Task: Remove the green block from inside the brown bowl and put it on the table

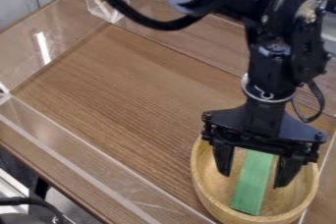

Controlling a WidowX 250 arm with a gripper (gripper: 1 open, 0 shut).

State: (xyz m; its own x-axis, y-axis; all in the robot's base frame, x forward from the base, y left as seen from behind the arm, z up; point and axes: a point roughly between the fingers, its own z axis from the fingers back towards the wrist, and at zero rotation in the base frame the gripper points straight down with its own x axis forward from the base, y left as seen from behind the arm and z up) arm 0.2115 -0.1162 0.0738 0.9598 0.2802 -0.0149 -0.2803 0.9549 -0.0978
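The brown bowl sits at the table's front right corner. Inside it lies the green block, flat and elongated, running from the bowl's middle toward its near rim. My black gripper hangs straight down into the bowl, open, with one finger left of the block and the other right of it. The fingers straddle the block's upper half, and I cannot tell whether they touch it. The block's far end is hidden behind the gripper body.
Low clear plastic walls edge the tabletop along the left and front. A small clear folded stand sits at the far left corner. The black arm rises above the bowl on the right.
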